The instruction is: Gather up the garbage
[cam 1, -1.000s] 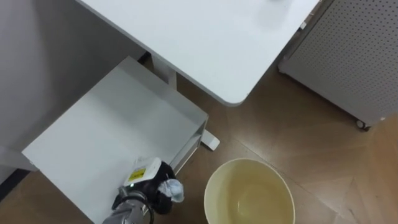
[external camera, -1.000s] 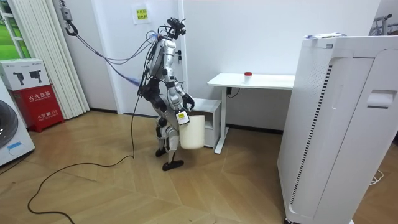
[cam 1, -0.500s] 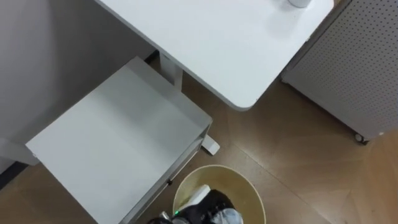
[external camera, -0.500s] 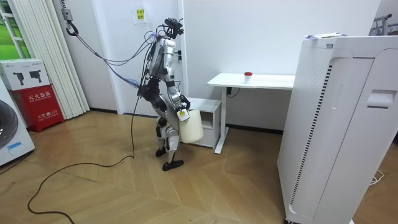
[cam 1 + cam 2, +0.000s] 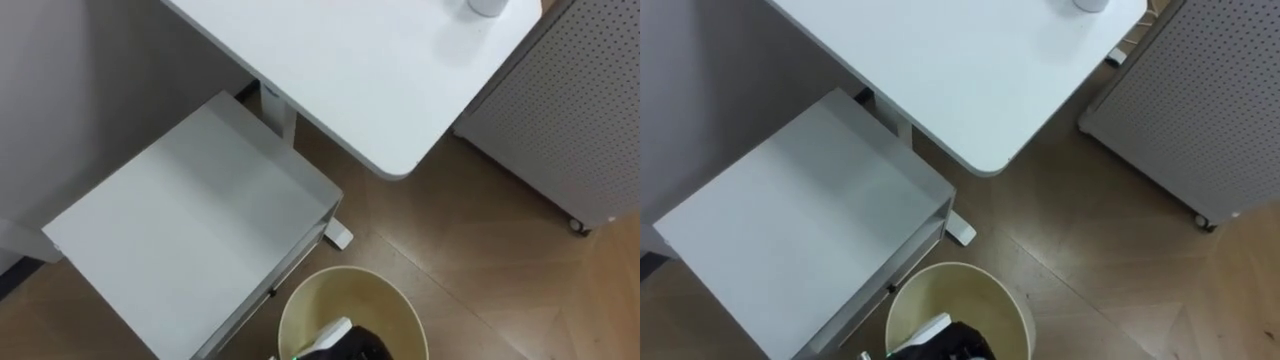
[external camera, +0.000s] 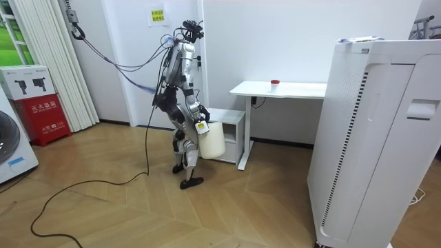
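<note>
1. The robot stands by a white desk (image 5: 350, 70), facing a low white cabinet (image 5: 190, 230) to the desk's left.
2. A cream wastebasket (image 5: 385, 305) shows just right of the cabinet's near corner, against the wood floor (image 5: 500, 260).
3. The left hand (image 5: 350, 346) is over the wastebasket's mouth, at its near side. Its fingers are cut off, so their grip cannot be told.
4. Whether the garbage is in the hand or the wastebasket cannot be told.

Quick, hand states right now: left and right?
Left hand: over the bin; open or shut cannot be told.
Right hand: nearly shut, most likely holding the bin.
</note>
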Robot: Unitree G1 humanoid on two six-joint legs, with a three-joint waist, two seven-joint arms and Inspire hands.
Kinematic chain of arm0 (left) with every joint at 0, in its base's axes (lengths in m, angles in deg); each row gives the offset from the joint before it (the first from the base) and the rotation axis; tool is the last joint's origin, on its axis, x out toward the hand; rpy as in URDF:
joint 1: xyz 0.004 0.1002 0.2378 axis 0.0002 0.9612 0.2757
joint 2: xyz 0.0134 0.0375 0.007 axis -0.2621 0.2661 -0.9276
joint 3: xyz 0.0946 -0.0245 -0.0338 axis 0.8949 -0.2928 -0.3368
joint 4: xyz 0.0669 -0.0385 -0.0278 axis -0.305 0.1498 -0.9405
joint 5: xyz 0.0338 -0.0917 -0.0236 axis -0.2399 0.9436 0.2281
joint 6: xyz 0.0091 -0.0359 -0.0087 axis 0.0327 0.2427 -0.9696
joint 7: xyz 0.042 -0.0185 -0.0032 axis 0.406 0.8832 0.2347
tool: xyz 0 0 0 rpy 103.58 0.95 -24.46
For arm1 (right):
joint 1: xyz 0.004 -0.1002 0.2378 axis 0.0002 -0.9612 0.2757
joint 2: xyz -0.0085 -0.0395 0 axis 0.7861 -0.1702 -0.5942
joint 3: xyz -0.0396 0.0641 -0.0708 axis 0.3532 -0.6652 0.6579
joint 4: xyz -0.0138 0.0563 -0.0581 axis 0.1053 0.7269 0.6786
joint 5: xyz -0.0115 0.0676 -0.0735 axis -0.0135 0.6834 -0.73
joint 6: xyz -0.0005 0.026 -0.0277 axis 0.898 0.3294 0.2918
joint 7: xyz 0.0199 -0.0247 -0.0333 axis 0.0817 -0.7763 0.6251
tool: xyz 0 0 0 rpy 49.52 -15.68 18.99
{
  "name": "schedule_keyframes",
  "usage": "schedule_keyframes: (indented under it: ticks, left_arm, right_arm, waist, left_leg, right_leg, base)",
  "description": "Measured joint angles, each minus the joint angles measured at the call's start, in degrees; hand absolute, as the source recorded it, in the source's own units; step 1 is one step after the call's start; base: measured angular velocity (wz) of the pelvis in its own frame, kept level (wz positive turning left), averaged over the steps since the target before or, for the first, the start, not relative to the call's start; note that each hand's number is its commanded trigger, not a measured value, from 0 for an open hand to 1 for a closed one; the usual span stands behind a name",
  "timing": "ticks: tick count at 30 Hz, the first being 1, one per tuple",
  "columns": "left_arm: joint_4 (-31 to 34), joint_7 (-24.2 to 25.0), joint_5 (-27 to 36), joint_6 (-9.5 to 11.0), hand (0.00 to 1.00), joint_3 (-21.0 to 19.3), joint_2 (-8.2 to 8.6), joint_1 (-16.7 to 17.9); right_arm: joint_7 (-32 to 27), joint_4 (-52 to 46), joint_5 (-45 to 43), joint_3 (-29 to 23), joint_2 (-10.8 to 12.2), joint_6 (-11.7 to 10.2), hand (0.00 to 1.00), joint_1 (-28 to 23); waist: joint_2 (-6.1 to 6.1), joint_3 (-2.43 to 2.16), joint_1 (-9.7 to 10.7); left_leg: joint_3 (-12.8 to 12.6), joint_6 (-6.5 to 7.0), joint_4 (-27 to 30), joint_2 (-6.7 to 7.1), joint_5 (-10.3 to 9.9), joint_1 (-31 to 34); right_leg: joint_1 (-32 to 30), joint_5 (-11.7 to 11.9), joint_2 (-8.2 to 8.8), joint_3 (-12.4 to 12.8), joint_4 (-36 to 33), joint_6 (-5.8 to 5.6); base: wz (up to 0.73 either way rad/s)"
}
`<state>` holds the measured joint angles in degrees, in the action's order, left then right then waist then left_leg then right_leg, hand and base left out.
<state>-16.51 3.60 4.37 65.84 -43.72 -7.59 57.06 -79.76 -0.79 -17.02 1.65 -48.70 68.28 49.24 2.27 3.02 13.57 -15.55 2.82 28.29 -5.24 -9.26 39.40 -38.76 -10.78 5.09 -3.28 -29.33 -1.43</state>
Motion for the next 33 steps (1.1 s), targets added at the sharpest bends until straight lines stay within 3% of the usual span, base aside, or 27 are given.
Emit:
schedule_keyframes:
  ticks: [11,22,26,33]
  left_arm:
    - [-0.01,0.42,-1.45,0.0,0.0,2.75,-0.03,0.94]
    - [0.0,-1.69,-5.09,0.01,0.0,2.75,-0.15,1.17]
    - [1.08,-3.95,-5.12,0.07,0.0,2.97,-0.92,1.15]
    - [3.82,-4.99,-8.13,0.14,0.0,2.4,-2.9,0.89]
  right_arm:
    - [0.51,0.33,2.19,0.14,-0.06,-0.31,1.0,-1.04]
    - [2.06,0.82,3.1,0.01,-0.27,-0.29,1.0,-1.15]
    - [2.09,0.57,3.59,0.03,-0.58,-0.05,1.0,-1.17]
    - [3.41,1.94,3.39,-2.18,-2.6,1.75,1.0,-1.29]
  waist:
    - [-0.59,-0.33,-1.88]
    - [-1.49,-0.26,-3.03]
    - [-1.68,-0.27,-2.98]
    - [-3.39,-0.07,-2.93]
  left_leg:
    - [0.21,-0.04,-0.46,-0.04,0.08,-1.17]
    - [-0.07,-0.04,-0.86,0.12,0.12,-2.15]
    - [-0.08,-0.03,-0.78,0.27,0.11,-2.45]
    - [-1.24,0.3,-2.47,1.08,-0.21,-8.31]
  right_leg:
    - [1.24,0.15,-0.03,-0.04,0.39,-0.07]
    - [1.88,0.18,0.26,-0.05,0.44,-0.1]
    - [2.06,0.07,0.5,-0.07,0.23,-0.12]
    - [6.86,-0.27,0.9,1.37,0.89,-0.78]
  base:
    - [0.0]
    - [0.0]
    - [0.0]
    - [-0.04]
